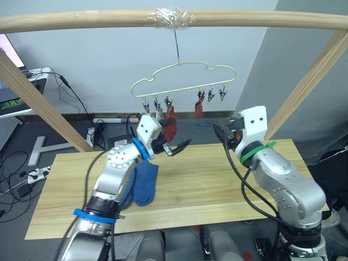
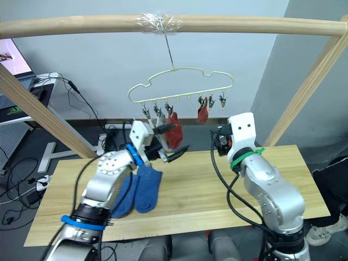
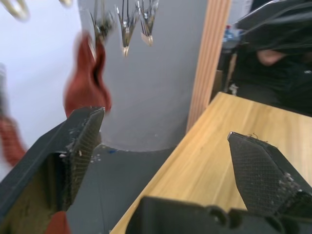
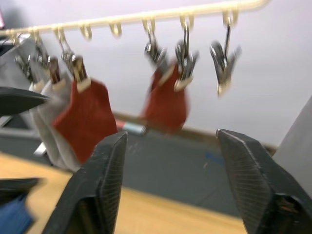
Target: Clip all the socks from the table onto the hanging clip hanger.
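Observation:
The cream clip hanger [image 1: 185,72] hangs from the wooden rail. Two rust-red socks [image 4: 85,119] [image 4: 168,100] are clipped on it, and light grey socks [image 4: 45,117] hang from the clips on its left group. Two blue socks [image 2: 142,190] lie side by side on the wooden table [image 1: 212,185], under my left forearm. My left gripper [image 1: 178,147] is open and empty, raised above the table just below the left clips and beside a red sock. My right gripper [image 1: 220,130] is open and empty too, held below the hanger's right clips [image 4: 222,61].
Slanted wooden posts [image 1: 38,100] [image 1: 315,76] carry the rail [image 1: 81,20] on both sides. A white desk with a laptop [image 1: 16,81] stands at the far left, with cables on the floor behind the table.

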Tool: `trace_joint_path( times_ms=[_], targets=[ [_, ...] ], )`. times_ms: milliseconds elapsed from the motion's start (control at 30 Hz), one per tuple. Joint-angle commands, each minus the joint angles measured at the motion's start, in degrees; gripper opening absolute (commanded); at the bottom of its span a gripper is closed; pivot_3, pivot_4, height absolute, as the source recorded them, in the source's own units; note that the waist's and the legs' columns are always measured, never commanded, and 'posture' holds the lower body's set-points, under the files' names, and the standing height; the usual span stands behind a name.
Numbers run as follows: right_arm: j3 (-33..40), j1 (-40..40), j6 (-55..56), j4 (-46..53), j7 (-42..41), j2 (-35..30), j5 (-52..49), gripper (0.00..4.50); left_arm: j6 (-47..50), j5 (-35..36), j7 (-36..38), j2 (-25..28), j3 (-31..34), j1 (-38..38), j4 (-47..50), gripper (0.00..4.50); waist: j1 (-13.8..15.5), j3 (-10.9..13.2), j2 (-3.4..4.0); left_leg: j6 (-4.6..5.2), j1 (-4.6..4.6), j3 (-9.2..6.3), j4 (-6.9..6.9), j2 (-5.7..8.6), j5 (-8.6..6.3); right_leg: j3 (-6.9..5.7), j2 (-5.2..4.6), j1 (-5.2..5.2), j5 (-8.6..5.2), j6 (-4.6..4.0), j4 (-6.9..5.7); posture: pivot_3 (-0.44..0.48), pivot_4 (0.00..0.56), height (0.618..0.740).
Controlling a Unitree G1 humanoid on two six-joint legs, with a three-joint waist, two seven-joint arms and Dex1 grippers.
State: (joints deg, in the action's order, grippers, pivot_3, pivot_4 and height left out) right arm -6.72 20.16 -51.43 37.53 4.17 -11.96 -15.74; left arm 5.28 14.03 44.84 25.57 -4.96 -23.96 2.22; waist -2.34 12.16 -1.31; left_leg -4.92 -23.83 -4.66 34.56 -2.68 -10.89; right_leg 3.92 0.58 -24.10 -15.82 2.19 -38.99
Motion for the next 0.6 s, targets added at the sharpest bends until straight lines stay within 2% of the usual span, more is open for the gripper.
trace_joint_path(
  times_ms=[33, 100, 167, 433, 600],
  targets=[
    [-1.6, 0.21, 7.48, -2.49, 2.43, 3.21, 4.7, 3.01, 2.41, 3.57, 2.09, 2.59, 3.22, -0.35, 5.28, 4.5, 0.26, 0.0, 0.0, 0.0, -0.01, 0.01, 0.01, 0.01, 0.0, 0.01, -0.01, 0.0, 0.0, 0.0, 0.0, 0.094, 0.147, 0.74],
    [-2.18, 0.87, 9.82, -5.29, 2.41, 4.45, 6.1, 2.75, 3.6, 4.6, 2.15, 3.4, 4.13, -1.32, 6.37, 4.5, 0.58, 0.0, 0.0, 0.0, -0.02, 0.0, 0.02, 0.01, 0.0, 0.0, -0.01, 0.0, 0.0, 0.0, 0.01, 0.099, 0.153, 0.74],
    [-2.55, 1.52, 11.93, -7.8, 2.13, 5.12, 7.81, 2.1, 4.7, 5.12, 2.05, 3.67, 4.47, -2.03, 7.12, 4.5, 0.89, 0.0, 0.0, 0.0, -0.03, 0.0, 0.03, 0.01, 0.0, -0.01, -0.01, 0.0, 0.0, 0.0, 0.01, 0.11, 0.151, 0.74],
    [-0.19, 6.2, 20.06, -20.03, 0.61, 7.53, 10.76, 2.1, 5.87, 4.6, -0.16, 2.58, 4.38, -2.69, 8.11, 4.5, 1.01, 0.0, -0.01, 0.01, -0.04, -0.01, 0.11, 0.0, 0.0, 0.0, -0.01, 0.02, 0.04, 0.02, -0.02, 0.126, 0.168, 0.74],
    [2.35, 12.04, 25.82, -31.02, 0.32, 8.27, 11.66, 2.1, 6.23, 4.53, -0.99, 2.17, 4.21, -2.17, 9.99, 4.5, 1.07, 0.01, -0.01, 0.01, -0.03, 0.02, 0.13, 0.0, 0.0, 0.02, -0.02, 0.02, 0.06, 0.01, -0.02, 0.14, 0.172, 0.74]
  ],
)
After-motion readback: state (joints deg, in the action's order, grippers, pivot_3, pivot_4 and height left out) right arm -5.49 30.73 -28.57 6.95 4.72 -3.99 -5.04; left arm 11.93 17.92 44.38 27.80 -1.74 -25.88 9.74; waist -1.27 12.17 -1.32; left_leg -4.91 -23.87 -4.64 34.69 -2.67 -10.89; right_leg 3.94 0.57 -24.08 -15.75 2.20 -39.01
